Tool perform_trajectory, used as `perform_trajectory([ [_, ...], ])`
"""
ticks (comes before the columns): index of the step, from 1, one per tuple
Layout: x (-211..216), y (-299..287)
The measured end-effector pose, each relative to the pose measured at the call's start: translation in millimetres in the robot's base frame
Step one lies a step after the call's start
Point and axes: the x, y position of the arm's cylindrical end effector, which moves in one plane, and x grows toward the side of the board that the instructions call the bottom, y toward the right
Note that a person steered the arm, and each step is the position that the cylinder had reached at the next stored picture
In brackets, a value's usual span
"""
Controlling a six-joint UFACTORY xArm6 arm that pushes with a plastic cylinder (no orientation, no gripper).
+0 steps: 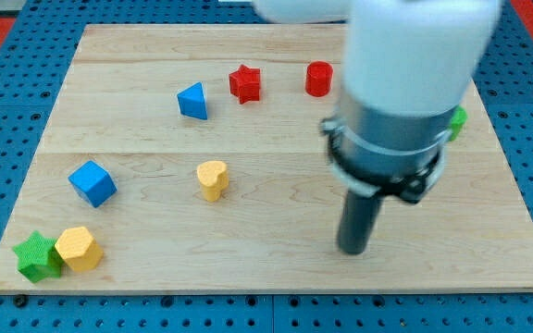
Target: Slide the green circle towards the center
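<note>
Our rod ends at my tip (pixel 354 248), resting on bare wood in the lower right part of the wooden board (pixel 266 277); it is a plain rod with nothing to spread or pinch, and we see it touching no block. Above it the white and grey arm body (pixel 405 83) fills the view's upper right. Green circle (pixel 457 120): only a small green edge peeks out from behind the arm body near the board's right edge, shape mostly hidden, so we can't confirm its outline; it sits up and to the right of the tip, well apart from it. Red cylinder (pixel 318 80) sits near the view's top, just left of the arm body, with the red star (pixel 244 83) to its left and the blue triangle (pixel 192 101) further left and a bit lower. Yellow heart (pixel 212 179) is left of the tip, around mid-board. Blue cube (pixel 92 182) is at the left side. Green star (pixel 37 256) and yellow hexagon (pixel 78 248) touch each other at the bottom left corner. Blue pegboard (pixel 7 111) surrounds the board.
</note>
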Motion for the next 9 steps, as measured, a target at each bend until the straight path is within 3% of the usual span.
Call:
perform_trajectory([
  [2, -64.7, 113.7],
  [3, -77.7, 168.3],
  [4, -138.4, 183.0],
  [5, -162.2, 155.9],
  [9, -162.4, -58.4],
])
